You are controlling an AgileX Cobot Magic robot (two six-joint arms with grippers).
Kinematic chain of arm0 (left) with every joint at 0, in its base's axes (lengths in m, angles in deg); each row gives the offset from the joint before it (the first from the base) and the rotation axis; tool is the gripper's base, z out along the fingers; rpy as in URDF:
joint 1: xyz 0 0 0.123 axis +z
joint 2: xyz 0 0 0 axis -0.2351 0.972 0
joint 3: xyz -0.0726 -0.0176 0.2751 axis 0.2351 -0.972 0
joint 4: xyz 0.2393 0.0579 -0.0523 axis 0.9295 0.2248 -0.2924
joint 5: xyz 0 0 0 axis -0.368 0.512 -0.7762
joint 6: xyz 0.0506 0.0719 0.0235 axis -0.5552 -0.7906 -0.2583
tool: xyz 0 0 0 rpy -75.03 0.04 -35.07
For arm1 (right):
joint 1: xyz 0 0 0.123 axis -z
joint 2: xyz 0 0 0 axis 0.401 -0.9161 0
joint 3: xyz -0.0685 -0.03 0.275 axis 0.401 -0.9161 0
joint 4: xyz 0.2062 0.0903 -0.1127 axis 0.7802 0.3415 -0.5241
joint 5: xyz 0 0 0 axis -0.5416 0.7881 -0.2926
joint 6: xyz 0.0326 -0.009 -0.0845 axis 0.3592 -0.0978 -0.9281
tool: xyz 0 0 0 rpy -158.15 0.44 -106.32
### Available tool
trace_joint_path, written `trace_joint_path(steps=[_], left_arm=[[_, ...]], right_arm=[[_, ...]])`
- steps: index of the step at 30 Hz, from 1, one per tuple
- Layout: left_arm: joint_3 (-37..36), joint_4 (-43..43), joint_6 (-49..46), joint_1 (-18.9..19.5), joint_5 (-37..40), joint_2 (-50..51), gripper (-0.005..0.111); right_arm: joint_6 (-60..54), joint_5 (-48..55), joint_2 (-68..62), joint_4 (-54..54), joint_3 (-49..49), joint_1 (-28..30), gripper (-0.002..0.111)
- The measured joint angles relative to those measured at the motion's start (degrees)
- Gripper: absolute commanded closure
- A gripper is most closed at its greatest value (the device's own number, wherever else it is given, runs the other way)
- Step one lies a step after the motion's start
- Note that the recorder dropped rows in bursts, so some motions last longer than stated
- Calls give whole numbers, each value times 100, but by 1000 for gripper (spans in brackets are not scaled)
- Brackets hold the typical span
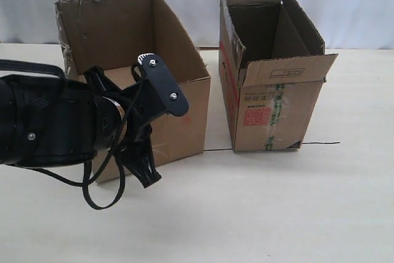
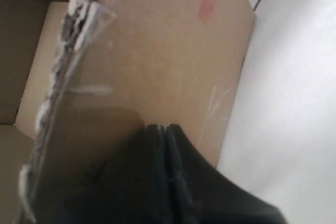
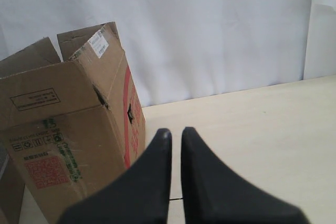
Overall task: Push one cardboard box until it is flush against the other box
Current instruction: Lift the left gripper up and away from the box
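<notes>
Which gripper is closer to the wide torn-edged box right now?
Left. The left gripper is right at the cardboard box, against its front wall; the right gripper hangs out beyond the other box, away from the torn one.

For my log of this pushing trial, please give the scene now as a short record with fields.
cardboard box: wide, open top, torn edges
other box: taller, top flaps open, red label
spacing: boxes apart, not flush yet
left gripper: shut, at the cardboard box's outer wall; contact unclear
right gripper: shut, empty, near the other box
</notes>
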Motion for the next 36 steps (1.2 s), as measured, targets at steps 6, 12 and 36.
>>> trace_joint_path(steps=[6,12,36], left_arm=[[0,23,0,294,-184,9,107],[0,126,0,331,-325,9,107],[261,-913,775,820,331,-2947,107]], right_arm=[[0,0,0,0,0,0,103],[0,0,0,0,0,0,103],[0,0,0,0,0,0,103]])
